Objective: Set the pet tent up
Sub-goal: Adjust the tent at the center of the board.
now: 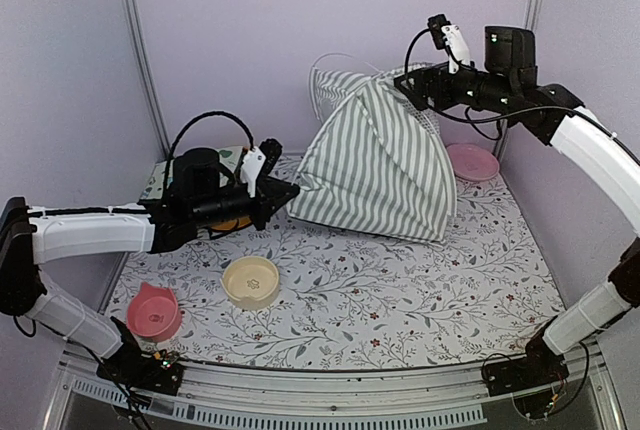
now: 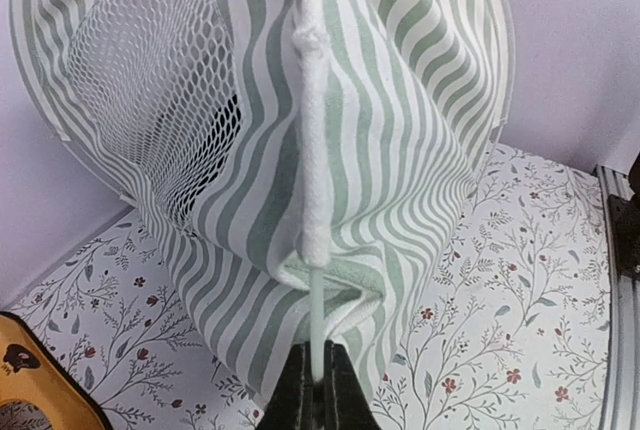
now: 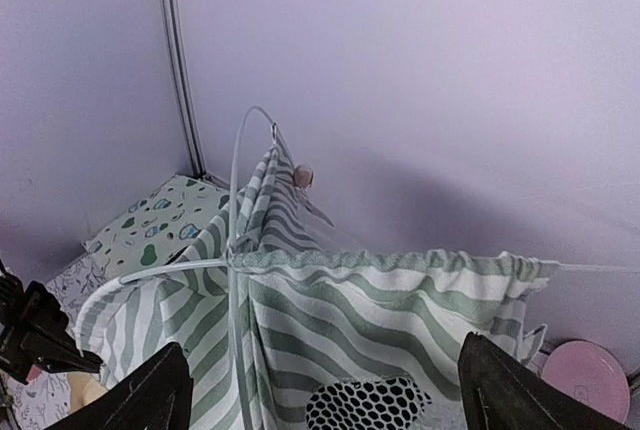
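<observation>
Pale lilac walls (image 1: 250, 30) close in around me, silver posts (image 1: 141, 50) standing in the back corners. Below lies a tabletop (image 1: 400, 290) of white floral-printed cloth, softly and evenly lit.

Overhead view spans the table (image 1: 400, 290); both wrist views face the pet tent (image 1: 375, 165) closely, seemingly from opposite sides.

- Tent (image 1: 375, 165): top is running off the left wrist view's upper edge. Lower half is dropping below the right wrist view's bottom edge. Far side is facing away from the top camera.
- Pole (image 2: 316, 330): lower end is vanishing between the left fingers (image 2: 343, 395), which the bottom edge is cropping.
- Right fingers (image 3: 150, 395): only tips are showing.
- Plate (image 3: 588, 375): tent and right finger are partly hiding it.
- Mat (image 1: 152, 186): left arm (image 1: 90, 230) is covering most of it.
- Orange item (image 2: 50, 375): frame corner is cropping it, and too little is showing to name it.
</observation>
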